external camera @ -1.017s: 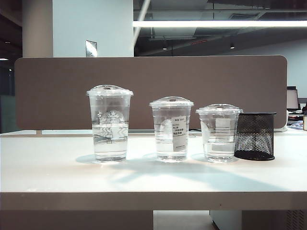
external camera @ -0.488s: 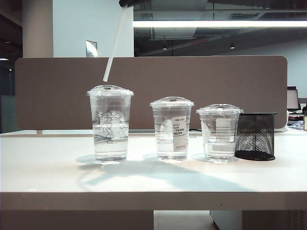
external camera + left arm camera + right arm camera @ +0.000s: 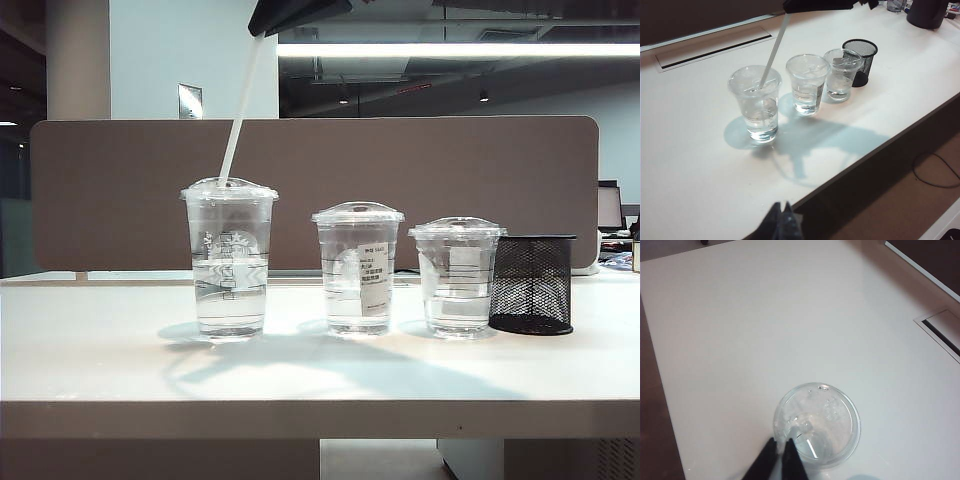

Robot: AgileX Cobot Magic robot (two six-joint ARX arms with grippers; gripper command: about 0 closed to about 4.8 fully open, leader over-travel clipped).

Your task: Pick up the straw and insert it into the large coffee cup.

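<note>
A: Is the straw [image 3: 238, 115] in the cup yet?

B: Almost. The right gripper [image 3: 262, 22] has it up high, over the left side of the table [image 3: 320, 370]. Its bottom tip sits on the lid of the large coffee cup [image 3: 229, 258], the far-left cup in the row. I think the tip is just in the hole, but the clear lid makes that hard to tell.

A: What is left?

B: Push the straw down, then let go.

A: How are the jaws?

B: The right jaws pinch the straw's top end, and it leans down-left from them. The left gripper [image 3: 781, 224] waits near the table's front edge, jaws together, holding nothing
</note>
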